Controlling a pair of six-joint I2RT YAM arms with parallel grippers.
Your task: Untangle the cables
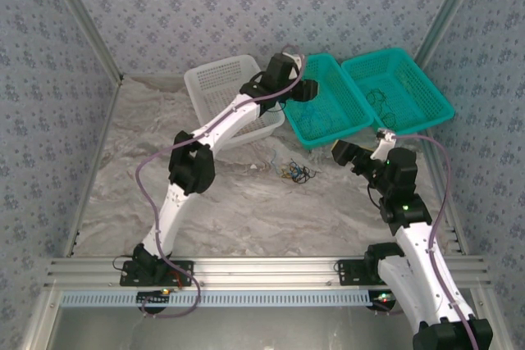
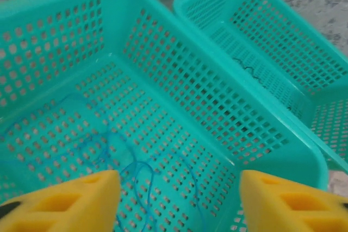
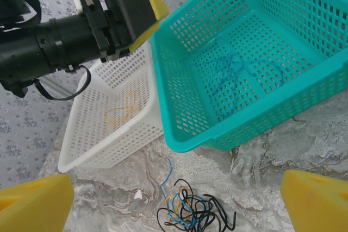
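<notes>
The marbled table (image 1: 221,202) carries a middle teal basket (image 1: 336,133). A white basket (image 1: 215,79) stands just beside its left side and a second teal basket (image 1: 418,120) just beside its right. The left tool (image 2: 179,199) hangs over the middle teal basket, fingers half open and gripping nothing. The right tool (image 3: 176,202) is in front of that basket, wide open and empty. The cables (image 3: 193,213), a black, blue and yellow clump, lie on the table just in front of the basket. Several blue wires lie inside it.
</notes>
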